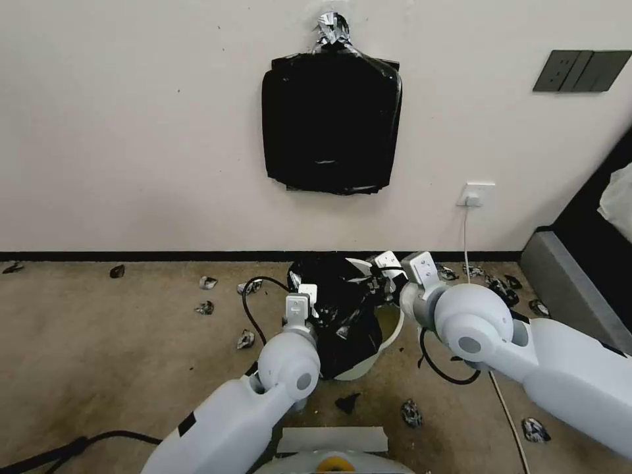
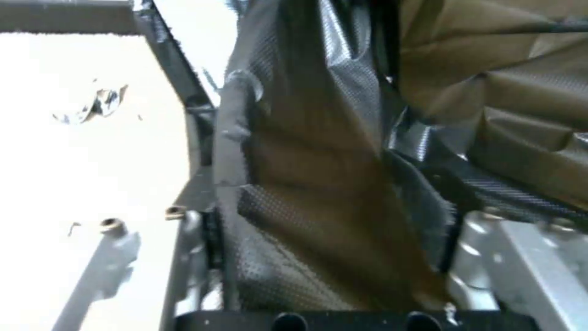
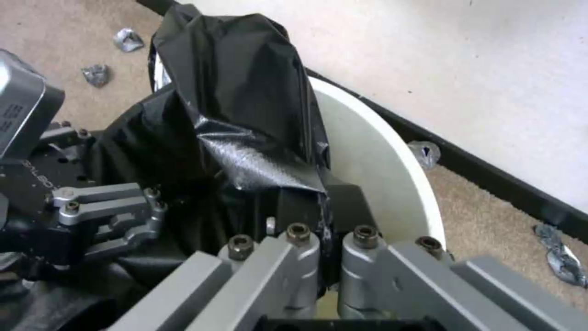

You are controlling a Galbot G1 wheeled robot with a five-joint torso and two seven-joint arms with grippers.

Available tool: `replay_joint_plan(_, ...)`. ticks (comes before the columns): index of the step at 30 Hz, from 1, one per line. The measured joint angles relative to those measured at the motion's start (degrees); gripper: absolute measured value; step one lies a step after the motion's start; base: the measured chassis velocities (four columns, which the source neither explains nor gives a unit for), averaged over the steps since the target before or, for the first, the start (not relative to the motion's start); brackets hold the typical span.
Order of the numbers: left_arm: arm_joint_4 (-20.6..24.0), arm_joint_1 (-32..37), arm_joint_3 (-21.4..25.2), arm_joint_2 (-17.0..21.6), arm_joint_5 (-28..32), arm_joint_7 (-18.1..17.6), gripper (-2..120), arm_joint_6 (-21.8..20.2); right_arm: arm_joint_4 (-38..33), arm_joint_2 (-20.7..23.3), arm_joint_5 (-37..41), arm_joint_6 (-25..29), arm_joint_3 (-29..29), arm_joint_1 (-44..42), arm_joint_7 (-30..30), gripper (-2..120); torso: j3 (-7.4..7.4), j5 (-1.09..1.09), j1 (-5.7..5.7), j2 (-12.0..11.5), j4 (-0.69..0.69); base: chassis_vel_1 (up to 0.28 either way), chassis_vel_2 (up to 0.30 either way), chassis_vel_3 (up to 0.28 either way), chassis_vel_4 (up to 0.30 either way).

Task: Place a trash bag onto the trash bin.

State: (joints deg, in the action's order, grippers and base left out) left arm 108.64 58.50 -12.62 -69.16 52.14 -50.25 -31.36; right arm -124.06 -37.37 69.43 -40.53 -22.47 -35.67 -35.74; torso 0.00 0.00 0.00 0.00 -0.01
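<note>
Right now the right tool (image 3: 321, 257) is pinched closed on a fold of the trash bag (image 3: 245, 124), just inside the far rim of the trash bin (image 3: 392, 174). The left tool (image 1: 304, 299) sits at the bin's 9 o'clock side with black film bunched between its fingers (image 2: 202, 220), which are still open and not yet clamped on it.

From the head view, the bag is heaped over the bin's mouth, draped on the left half, while the rim at about 4 o'clock is bare. The bin stands on the floor (image 1: 99, 329) near the wall.

Risks, as I judge them: the thin film could tear if the two tools pull apart too hard; it could slip from a pinch and collapse into the bin; or a sideways tug could tip the light bin, since nothing braces it.

Hidden: the bag's opening edge cannot be traced, the bin's near-left rim is covered by film and the left arm, and the bin's base is out of sight.
</note>
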Motion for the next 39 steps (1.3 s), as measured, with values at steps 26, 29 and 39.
replay_joint_plan(26, 3.7, 0.9, 4.1, 2.8, 10.5, -4.8, 4, 0.5, -0.7, -0.8, -6.4, 4.6, 1.1, -1.3, 3.5, 0, 0.00, -0.01, 0.00, 0.0, 0.01, 0.000, 0.000, 0.000, 0.000)
replay_joint_plan(29, 5.4, 1.7, 4.7, 4.0, 9.1, -2.9, 4, 1.4, -1.0, -0.7, -10.5, 6.5, 1.3, -1.0, 4.8, 0, 0.00, -0.01, 0.00, 0.0, 0.00, 0.000, 0.000, 0.000, 0.000)
replay_joint_plan(39, 16.3, 7.4, 9.8, 13.1, -2.9, 11.7, 4, 6.5, 3.3, 2.7, -22.1, 10.8, 2.5, 2.5, 9.4, 0, 0.00, 0.00, 0.00, 0.0, 0.01, 0.000, 0.000, 0.000, 0.000)
